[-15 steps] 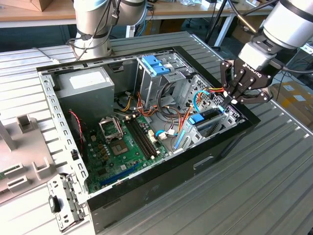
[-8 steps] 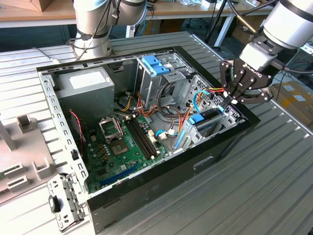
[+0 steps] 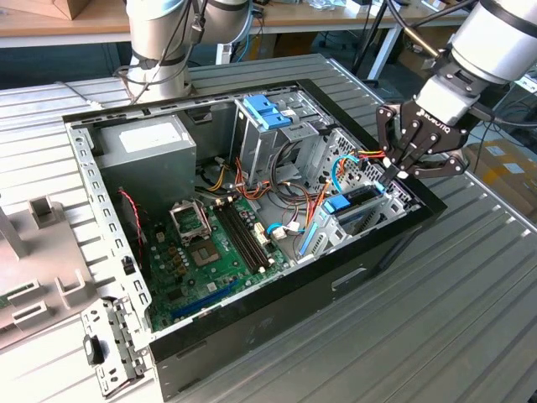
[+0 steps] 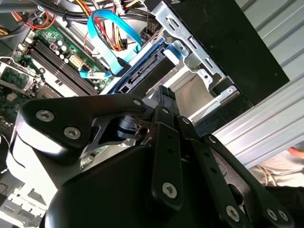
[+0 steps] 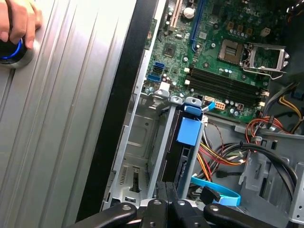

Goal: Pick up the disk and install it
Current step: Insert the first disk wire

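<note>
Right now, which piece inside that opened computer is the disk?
Find the open computer case, then the metal drive cage at the corner under the pincer. The disk stands on edge in it, a slim dark slab capped by a blue tab, beside a bare metal slot.

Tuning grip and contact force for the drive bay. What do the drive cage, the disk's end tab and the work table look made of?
Drive cage: bare sheet metal, dull grey, stamped holes and folded edges.
Disk end tab: looks like moulded plastic, solid matte blue.
Work table: probably aluminium, pale grey ribbed panels with a soft sheen.
</note>
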Tool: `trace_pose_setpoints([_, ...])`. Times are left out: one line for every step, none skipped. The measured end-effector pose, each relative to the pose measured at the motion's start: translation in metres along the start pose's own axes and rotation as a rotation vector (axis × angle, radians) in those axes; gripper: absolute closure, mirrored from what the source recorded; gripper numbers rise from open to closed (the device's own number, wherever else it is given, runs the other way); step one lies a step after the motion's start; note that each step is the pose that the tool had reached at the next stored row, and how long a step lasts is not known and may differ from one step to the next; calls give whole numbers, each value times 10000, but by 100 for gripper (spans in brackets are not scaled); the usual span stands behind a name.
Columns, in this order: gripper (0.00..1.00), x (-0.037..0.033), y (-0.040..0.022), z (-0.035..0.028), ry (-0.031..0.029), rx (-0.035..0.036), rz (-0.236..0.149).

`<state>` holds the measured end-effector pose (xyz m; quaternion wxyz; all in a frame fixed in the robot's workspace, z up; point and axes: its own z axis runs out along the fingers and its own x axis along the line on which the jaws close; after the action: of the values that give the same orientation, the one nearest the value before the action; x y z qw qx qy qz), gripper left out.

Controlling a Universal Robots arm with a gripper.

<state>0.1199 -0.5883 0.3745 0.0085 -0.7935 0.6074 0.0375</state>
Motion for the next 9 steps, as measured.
trace_pose_setpoints([89, 0, 0, 0, 2, -5, -67])
trace_pose_setpoints([89, 0, 0, 0, 5, -11, -154])
trace_pose_setpoints([89, 0, 0, 0, 8, -16, -230])
trace_pose_setpoints([89, 0, 0, 0, 11, -22, -311])
trace_pose_setpoints([89, 0, 0, 0, 12, -26, -370])
trace_pose_setpoints([89, 0, 0, 0, 15, -32, -454])
trace_pose_setpoints([89, 0, 0, 0, 17, -36, -509])
trace_pose_setpoints([89, 0, 0, 0, 19, -40, -577])
trace_pose_setpoints([89, 0, 0, 0, 20, -44, -626])
